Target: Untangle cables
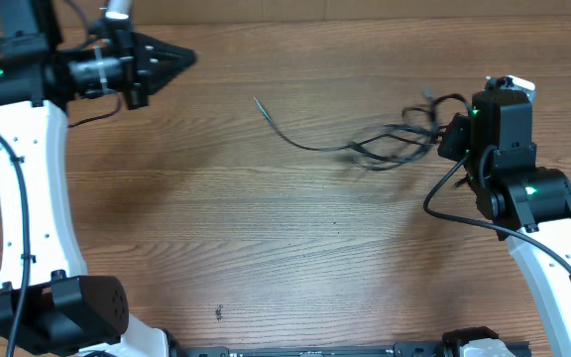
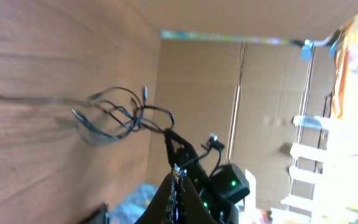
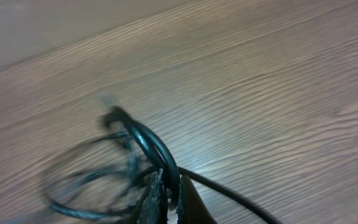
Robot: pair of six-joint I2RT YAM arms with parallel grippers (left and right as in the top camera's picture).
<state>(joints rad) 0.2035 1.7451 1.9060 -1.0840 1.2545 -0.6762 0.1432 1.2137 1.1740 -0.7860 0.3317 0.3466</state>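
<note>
1. The cables [image 1: 395, 147] hang in a loose knot from the right tool, above the right half of the tabletop [image 1: 266, 248]. One loose strand [image 1: 295, 137] trails out of the knot toward the middle.
2. They look thin, light and limp. They would probably sag and drag their neighbours along rather than hold a shape, and the smooth jacket may slip in a weak pinch.
3. Best holds, in my judgement, are the loose strand near its free tip or an outer loop, not the crossed middle.
4. The right tool [image 3: 169, 193] sits at the knot's right edge, clenched on one cord of the cables; a loop arches up from its tips.
5. The left tool [image 1: 188, 58] hangs clenched and holding nothing at the far left, well apart from the knot, pointing toward it.
</note>
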